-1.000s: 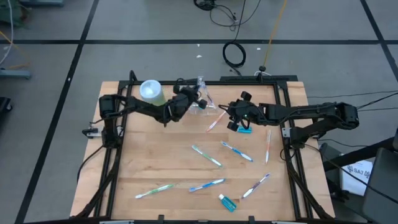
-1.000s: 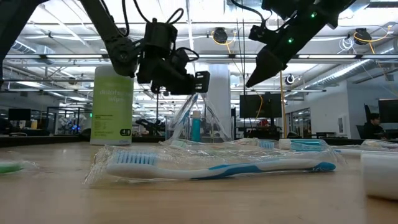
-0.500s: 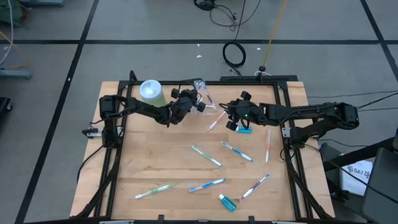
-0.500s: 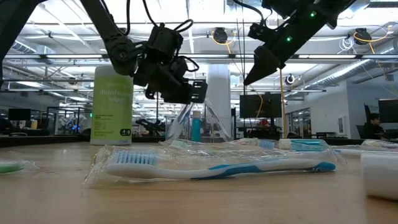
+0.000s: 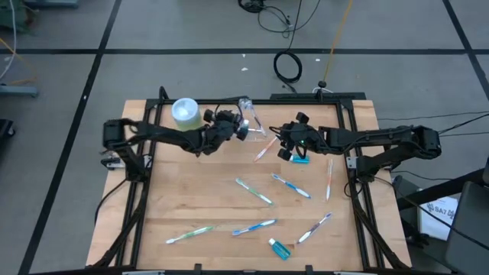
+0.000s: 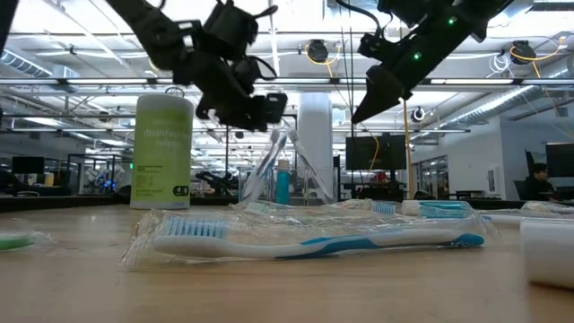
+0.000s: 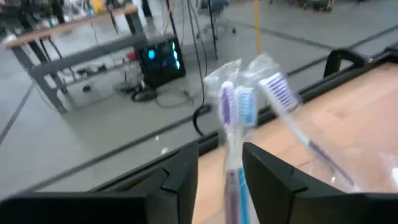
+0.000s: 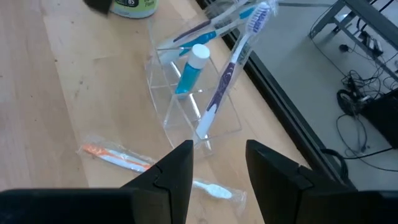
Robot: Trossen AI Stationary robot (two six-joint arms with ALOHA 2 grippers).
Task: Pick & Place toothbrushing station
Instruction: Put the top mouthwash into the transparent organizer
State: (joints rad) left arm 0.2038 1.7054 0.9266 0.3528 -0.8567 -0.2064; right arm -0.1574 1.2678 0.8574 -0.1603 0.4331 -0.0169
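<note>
two grippers are flanking the cup (image 5: 252, 124): the left gripper (image 5: 238, 131) is sitting just beside it on the canister (image 5: 186, 113) side, fingers parted around nothing, with two brushes (image 7: 235, 118) standing in line ahead. the right gripper (image 5: 284, 145) is hanging near the cup's far side, open and empty, closest to the pinkish brush (image 5: 263, 149) lying slantwise between them.
</note>
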